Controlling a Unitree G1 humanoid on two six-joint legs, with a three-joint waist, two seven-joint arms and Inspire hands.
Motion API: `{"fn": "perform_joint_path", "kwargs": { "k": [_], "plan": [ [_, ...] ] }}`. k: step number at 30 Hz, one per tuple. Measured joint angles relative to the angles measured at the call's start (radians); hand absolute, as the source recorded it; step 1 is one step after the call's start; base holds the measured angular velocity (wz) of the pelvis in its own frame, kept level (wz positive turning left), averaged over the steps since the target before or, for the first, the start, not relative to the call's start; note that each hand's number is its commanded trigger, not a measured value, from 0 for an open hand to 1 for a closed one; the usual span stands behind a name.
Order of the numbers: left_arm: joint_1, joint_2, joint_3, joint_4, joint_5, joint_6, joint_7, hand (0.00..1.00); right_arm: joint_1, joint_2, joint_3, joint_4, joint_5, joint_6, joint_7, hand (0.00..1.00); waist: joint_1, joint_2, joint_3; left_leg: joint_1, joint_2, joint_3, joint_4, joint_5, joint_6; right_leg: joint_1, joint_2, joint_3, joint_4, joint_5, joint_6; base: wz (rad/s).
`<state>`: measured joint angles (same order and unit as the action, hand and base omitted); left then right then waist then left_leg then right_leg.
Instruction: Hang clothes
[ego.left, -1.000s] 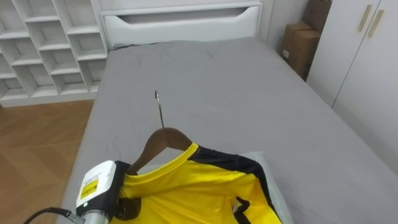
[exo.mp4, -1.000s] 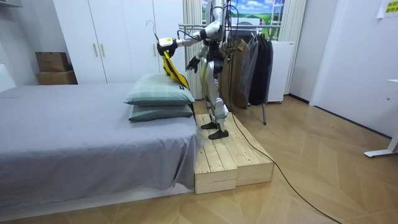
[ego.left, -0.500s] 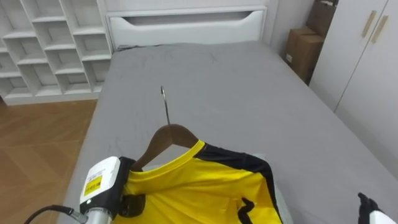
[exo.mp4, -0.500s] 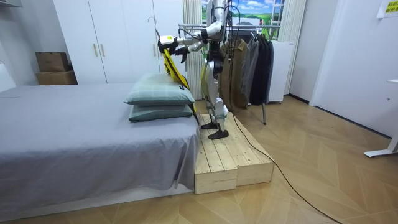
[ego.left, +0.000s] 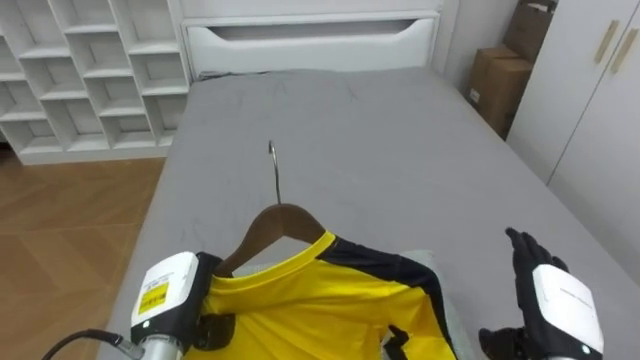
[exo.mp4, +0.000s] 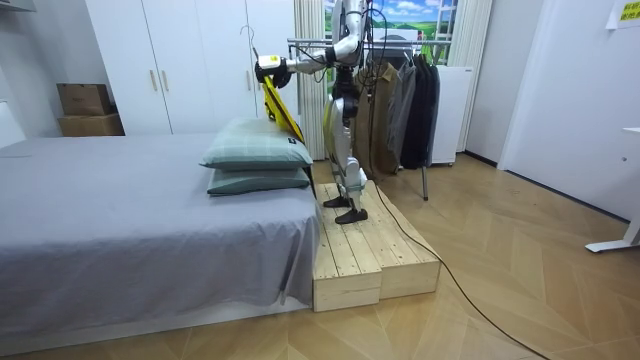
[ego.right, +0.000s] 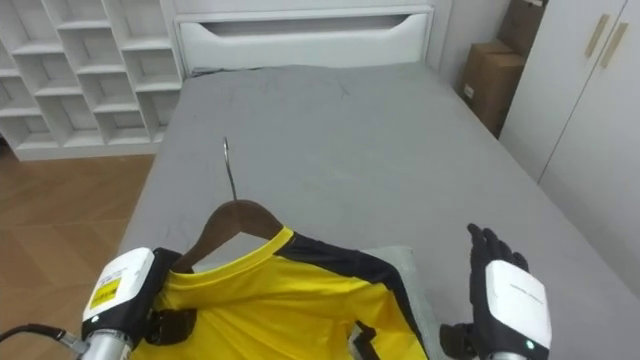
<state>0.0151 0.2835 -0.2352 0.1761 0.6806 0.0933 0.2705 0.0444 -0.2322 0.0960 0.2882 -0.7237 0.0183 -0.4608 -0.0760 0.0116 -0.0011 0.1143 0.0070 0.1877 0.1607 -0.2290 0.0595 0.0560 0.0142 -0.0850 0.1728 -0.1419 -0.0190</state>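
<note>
White cubby shelving (ego.left: 90, 70) stands at far left beside the grey-sheeted bed (ego.left: 380, 140). At lower left the left hand (ego.left: 172, 300) has its dark fingers curled round the left arm of a brown wooden hanger (ego.left: 275, 222) with a thin metal hook pointing up, held in the air above the bed. On that hanger sits the yellow shirt (ego.left: 320, 300) with a dark shoulder panel, over a pale green pillow (ego.left: 430, 257); at lower right the right hand (ego.left: 548, 298) is raised near the shirt but apart from it, fingers straight and spread, holding nothing, with white wardrobe doors (ego.left: 600, 110) at far right.
</note>
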Motion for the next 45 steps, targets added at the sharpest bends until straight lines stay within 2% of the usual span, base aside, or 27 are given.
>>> {"fn": "perform_joint_path", "kwargs": {
  "k": [3, 10, 16, 28, 32, 34, 41, 45],
  "plan": [
    [0.012, 0.000, 0.000, -0.010, 0.000, -0.029, 0.000, 1.00, 0.000, 0.000, 0.001, -0.001, 0.000, -0.010, 0.016, 0.00, 0.000, -0.003, 0.0018, 0.000, 0.000, 0.001, 0.000, 0.000, 0.000, 0.000, -0.006, 0.000, 0.000, 0.000, 0.000, 0.01],
    [0.012, 0.002, -0.002, -0.006, 0.001, -0.040, 0.000, 1.00, 0.000, -0.001, 0.014, -0.042, 0.056, -0.041, 0.085, 0.00, 0.004, -0.014, 0.0090, 0.000, 0.000, 0.002, 0.002, 0.000, 0.000, -0.004, -0.008, -0.007, 0.000, 0.000, 0.000, 0.00],
    [0.012, 0.003, -0.003, 0.002, 0.039, -0.051, -0.008, 1.00, -0.001, -0.001, 0.047, -0.064, 0.067, -0.051, 0.179, 0.00, 0.016, -0.014, 0.0092, 0.000, 0.000, 0.001, -0.002, 0.000, 0.000, -0.004, -0.008, -0.010, -0.002, 0.000, 0.000, 0.00],
    [0.011, 0.003, -0.003, -0.023, 0.101, -0.065, -0.043, 1.00, -0.027, -0.001, 0.060, -0.065, 0.099, -0.053, 0.283, 0.00, 0.029, -0.021, 0.0116, -0.003, 0.000, 0.000, 0.000, 0.000, 0.000, -0.004, -0.010, -0.016, -0.002, 0.000, 0.000, 0.01],
    [0.010, 0.001, -0.003, -0.035, 0.143, -0.089, -0.045, 1.00, -0.046, -0.001, 0.060, -0.070, 0.097, -0.060, 0.293, 0.00, 0.029, -0.027, 0.0111, -0.003, 0.000, 0.001, 0.001, 0.000, 0.000, -0.004, -0.010, -0.017, -0.002, 0.000, 0.000, 0.00],
    [0.010, 0.001, -0.003, -0.039, 0.163, -0.103, -0.045, 1.00, -0.046, 0.000, 0.061, -0.074, 0.097, -0.079, 0.293, 0.00, 0.029, -0.033, 0.0112, -0.003, 0.000, 0.000, 0.002, 0.000, 0.000, -0.004, -0.010, -0.018, -0.002, 0.000, 0.000, 0.00],
    [0.008, 0.001, -0.003, -0.039, 0.184, -0.114, -0.045, 1.00, -0.046, -0.001, 0.061, -0.074, 0.100, -0.094, 0.293, 0.00, 0.031, -0.037, 0.0113, -0.004, 0.000, 0.000, 0.002, 0.000, 0.000, -0.003, -0.011, -0.021, -0.002, 0.000, 0.000, 0.00],
    [-0.003, 0.000, -0.005, -0.039, 0.184, -0.132, -0.043, 1.00, -0.047, -0.001, 0.071, -0.092, 0.132, -0.098, 0.293, 0.00, 0.038, -0.041, 0.0129, -0.006, 0.000, -0.001, 0.002, 0.000, 0.000, -0.004, -0.011, -0.021, -0.002, 0.000, 0.000, 0.00]
  ]
}}
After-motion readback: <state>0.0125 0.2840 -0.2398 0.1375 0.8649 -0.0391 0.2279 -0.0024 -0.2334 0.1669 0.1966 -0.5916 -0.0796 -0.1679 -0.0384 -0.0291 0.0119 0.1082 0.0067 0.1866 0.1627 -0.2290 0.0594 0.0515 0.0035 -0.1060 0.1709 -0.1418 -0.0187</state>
